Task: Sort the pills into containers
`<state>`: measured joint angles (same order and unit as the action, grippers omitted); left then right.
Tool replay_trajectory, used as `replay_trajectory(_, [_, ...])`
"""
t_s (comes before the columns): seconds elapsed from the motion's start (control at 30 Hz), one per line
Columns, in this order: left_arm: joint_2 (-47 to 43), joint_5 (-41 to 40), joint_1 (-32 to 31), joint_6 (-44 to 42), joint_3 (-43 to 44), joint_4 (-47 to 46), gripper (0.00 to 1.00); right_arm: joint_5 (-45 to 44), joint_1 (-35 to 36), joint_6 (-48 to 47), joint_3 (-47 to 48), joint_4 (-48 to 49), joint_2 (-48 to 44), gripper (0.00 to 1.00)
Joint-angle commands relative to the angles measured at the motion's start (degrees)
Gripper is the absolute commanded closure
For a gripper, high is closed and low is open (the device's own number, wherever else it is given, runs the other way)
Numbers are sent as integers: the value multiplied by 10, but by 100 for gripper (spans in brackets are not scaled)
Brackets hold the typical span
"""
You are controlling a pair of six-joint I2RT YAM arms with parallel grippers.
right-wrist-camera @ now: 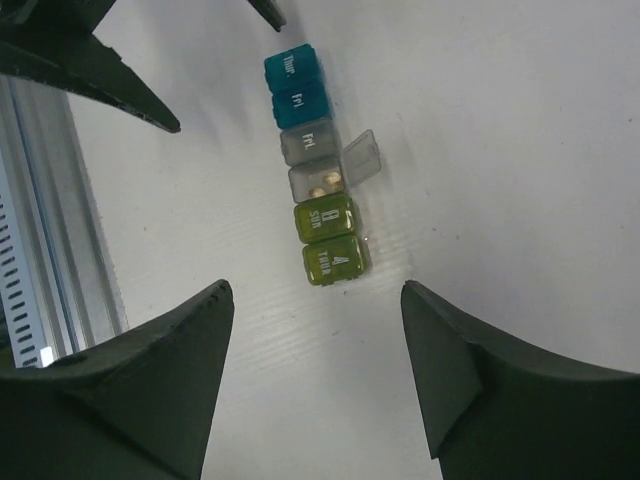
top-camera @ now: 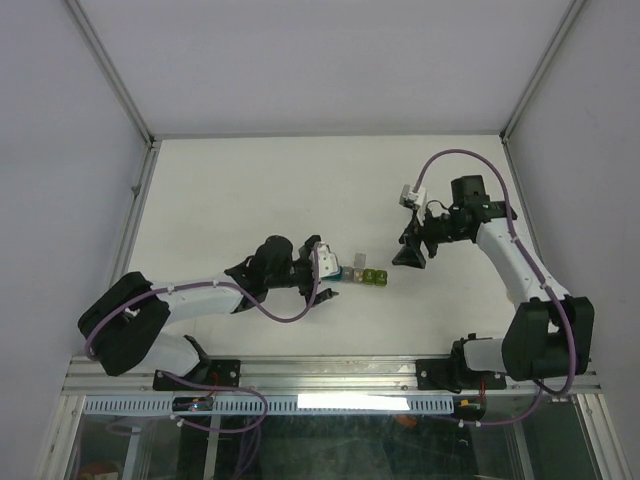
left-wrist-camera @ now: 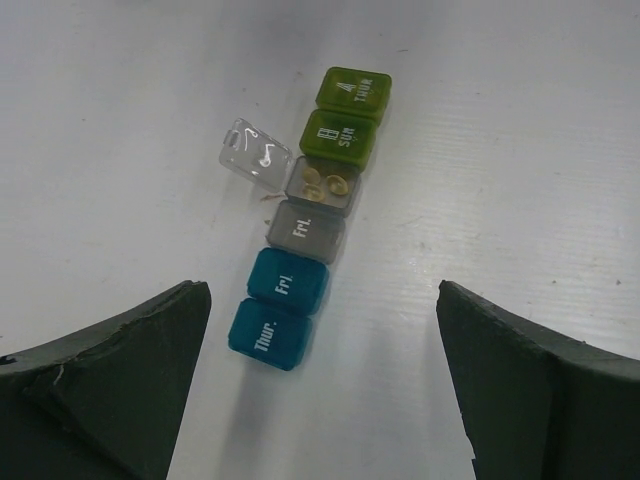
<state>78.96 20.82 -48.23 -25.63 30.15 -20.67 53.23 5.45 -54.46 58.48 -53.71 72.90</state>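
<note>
Top view: teal end of the joined row of small square plastic compartments (top-camera: 366, 275) partly hidden under left gripper (top-camera: 328, 268). Small tan pills (left-wrist-camera: 334, 185) unresolvable there; exact count unclear.

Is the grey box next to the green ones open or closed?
Open. The grey compartment has its clear lid flipped aside, and tan pills show inside.

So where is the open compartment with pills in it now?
In the left wrist view, the open grey compartment lies just above centre, between the grey Fri box and the green Sun box.
</note>
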Motion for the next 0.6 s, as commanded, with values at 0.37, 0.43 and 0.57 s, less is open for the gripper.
replay_trajectory(0.37, [173, 69, 47, -65, 166, 124, 8, -30, 7, 169, 36, 184, 146, 38])
replay_trajectory(0.43, [172, 72, 48, -70, 168, 125, 8, -28, 7, 173, 38, 186, 153, 38])
replay_trajectory(0.57, [171, 77, 50, -77, 166, 126, 8, -27, 11, 174, 48, 179, 181, 40])
